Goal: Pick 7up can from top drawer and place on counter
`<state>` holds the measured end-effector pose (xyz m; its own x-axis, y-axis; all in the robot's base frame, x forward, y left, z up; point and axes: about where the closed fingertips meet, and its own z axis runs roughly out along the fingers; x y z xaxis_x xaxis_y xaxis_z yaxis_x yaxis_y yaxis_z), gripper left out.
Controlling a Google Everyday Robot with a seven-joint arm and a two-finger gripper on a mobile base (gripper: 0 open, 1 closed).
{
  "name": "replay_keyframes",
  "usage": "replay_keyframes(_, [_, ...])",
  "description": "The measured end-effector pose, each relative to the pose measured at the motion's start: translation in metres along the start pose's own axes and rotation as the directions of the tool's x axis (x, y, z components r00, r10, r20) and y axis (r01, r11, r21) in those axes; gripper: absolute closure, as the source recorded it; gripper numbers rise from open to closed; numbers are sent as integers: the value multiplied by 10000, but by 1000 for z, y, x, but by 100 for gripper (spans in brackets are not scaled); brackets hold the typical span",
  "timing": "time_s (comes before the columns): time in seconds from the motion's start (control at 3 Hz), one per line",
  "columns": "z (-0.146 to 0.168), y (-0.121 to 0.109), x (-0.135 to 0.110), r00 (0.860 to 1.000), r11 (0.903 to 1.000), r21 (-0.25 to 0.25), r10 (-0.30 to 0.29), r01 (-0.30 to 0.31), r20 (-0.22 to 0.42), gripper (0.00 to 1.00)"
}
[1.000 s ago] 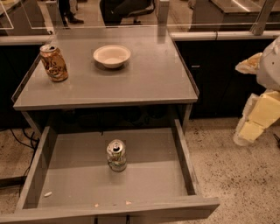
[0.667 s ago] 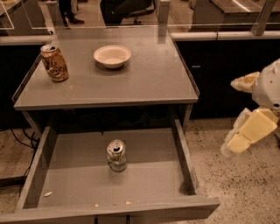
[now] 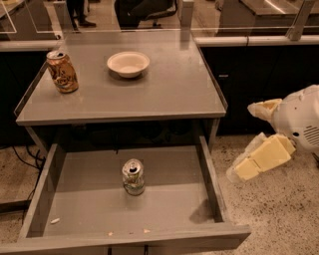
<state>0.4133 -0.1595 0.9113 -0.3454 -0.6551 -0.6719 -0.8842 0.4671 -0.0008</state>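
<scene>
Office workspace: a swivel chair (image 3: 145, 10) and partitioned desks (image 3: 259, 15) stand beyond the table (image 3: 169, 92), up-left of the end effector (image 3: 247, 140), which hangs over speckled flooring (image 3: 279, 211).

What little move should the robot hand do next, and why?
Probably swing the gripper across, over the open top drawer, to hover above the 7up can. Its jaws are apart, but it hangs outside the drawer's right wall, while the can stands upright mid-floor.

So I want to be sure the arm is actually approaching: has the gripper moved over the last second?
Yes. The gripper has shifted left and down, closer to the right wall of the drawer.
</scene>
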Motion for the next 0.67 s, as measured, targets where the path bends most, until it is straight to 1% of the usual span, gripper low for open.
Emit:
replay_keyframes(0.33, [4, 2, 0, 10000, 10000, -35, -36, 35, -14, 0])
replay_keyframes(0.67, [24, 11, -2, 9998, 9996, -188, -188, 187, -74, 0])
